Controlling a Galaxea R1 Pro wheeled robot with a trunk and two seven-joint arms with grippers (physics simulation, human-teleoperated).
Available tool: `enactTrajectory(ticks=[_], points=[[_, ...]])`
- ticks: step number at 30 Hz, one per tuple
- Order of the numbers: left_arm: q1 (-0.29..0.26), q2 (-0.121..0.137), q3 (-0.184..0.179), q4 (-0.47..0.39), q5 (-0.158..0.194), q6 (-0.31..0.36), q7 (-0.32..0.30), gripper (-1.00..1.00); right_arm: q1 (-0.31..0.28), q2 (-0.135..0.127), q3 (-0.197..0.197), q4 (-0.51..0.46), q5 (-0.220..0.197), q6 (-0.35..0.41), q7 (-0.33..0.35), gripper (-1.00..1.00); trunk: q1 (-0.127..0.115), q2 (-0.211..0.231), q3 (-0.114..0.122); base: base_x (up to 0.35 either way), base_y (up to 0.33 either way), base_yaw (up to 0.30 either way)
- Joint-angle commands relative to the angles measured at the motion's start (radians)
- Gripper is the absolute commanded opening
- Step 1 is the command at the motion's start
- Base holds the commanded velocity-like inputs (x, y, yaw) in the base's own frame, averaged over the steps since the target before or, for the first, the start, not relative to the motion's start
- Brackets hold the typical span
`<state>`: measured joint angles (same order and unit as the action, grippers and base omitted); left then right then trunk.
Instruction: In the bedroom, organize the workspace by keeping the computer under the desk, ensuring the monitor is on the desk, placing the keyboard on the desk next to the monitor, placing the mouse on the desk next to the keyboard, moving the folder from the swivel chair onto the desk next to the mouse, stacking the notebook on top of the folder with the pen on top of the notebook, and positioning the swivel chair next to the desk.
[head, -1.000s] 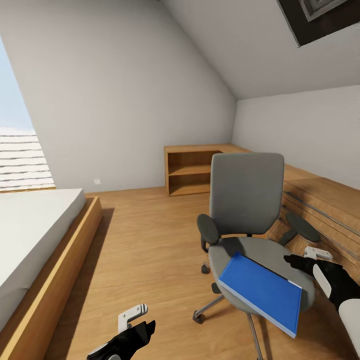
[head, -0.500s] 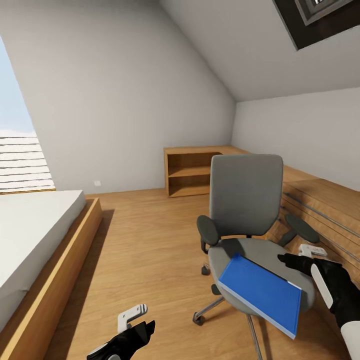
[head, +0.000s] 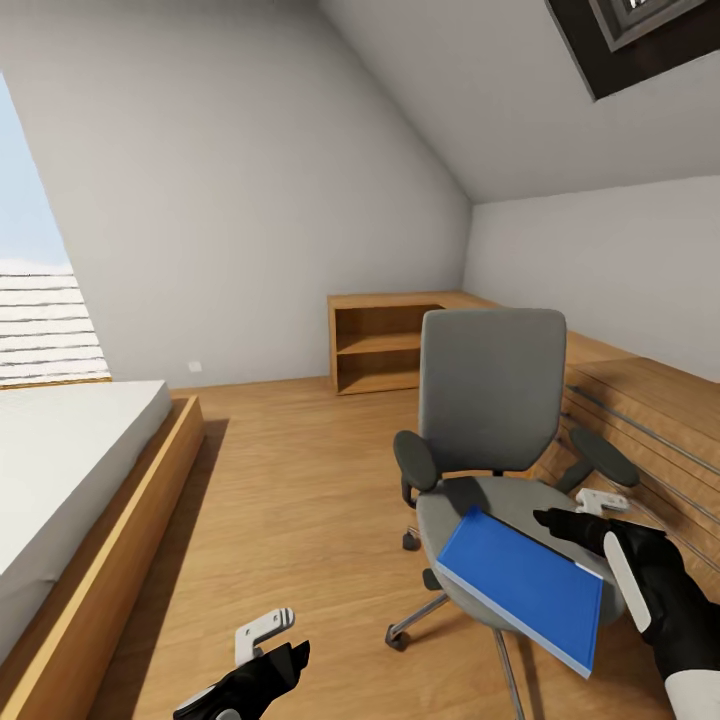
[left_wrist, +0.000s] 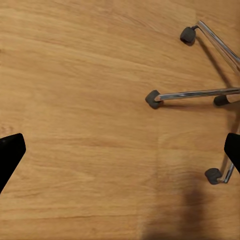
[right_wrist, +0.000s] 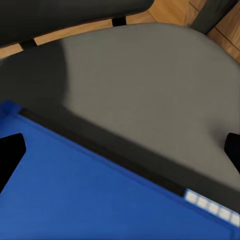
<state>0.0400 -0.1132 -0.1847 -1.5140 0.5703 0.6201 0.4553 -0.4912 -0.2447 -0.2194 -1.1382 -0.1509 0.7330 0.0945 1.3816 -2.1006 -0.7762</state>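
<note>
Here the folder (head: 525, 585) lies flat on the chair (head: 490, 400) seat at lower right, 1 corner overhanging. It looks thin, stiff, slick; pinch that corner. The right gripper (head: 570, 520) hovers wide open, empty.

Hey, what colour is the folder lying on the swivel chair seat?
Bright blue; the folder shows best in the head view, on the grey swivel chair.

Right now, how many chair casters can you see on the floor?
4 in the left wrist view: one, one, one, one. The swivel chair may hide others.
</note>
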Motion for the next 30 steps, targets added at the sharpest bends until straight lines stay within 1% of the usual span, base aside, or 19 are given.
enactTrajectory(ticks=[1,7,10,17,21,22,30], points=[[0.000,0.000,0.000,-0.002,0.010,0.001,0.009,1.00,0.000,0.001,-0.001,-0.002,-0.003,0.005,0.003,1.00,0.000,0.000,-0.001,0.000,0.000,0.000],[0.000,0.001,0.000,-0.002,0.010,0.001,0.009,1.00,0.001,0.005,-0.004,-0.017,-0.003,0.007,0.003,1.00,0.000,0.000,-0.001,0.000,0.000,0.000],[0.000,0.001,0.001,-0.002,0.010,0.001,0.009,1.00,0.002,0.009,-0.006,-0.046,-0.004,0.010,0.003,1.00,0.000,0.000,-0.001,0.000,0.000,0.000],[0.000,0.001,0.001,-0.002,0.010,0.001,0.009,1.00,0.003,0.023,-0.006,-0.063,-0.003,0.042,0.002,1.00,0.000,0.000,-0.001,0.000,0.000,0.000],[0.000,0.001,0.001,-0.002,0.010,0.001,0.009,1.00,0.003,0.032,-0.006,-0.066,-0.003,0.053,0.002,1.00,0.000,0.000,0.004,0.000,0.001,-0.138],[0.000,0.001,0.002,-0.002,0.010,0.001,0.009,1.00,0.002,0.035,-0.006,-0.066,-0.003,0.055,0.002,1.00,0.000,0.000,0.005,0.000,0.221,-0.202],[0.000,0.001,0.002,-0.002,0.009,0.001,0.009,1.00,0.003,0.036,-0.006,-0.066,-0.003,0.056,0.002,1.00,0.000,0.000,0.011,0.000,0.272,-0.229]])
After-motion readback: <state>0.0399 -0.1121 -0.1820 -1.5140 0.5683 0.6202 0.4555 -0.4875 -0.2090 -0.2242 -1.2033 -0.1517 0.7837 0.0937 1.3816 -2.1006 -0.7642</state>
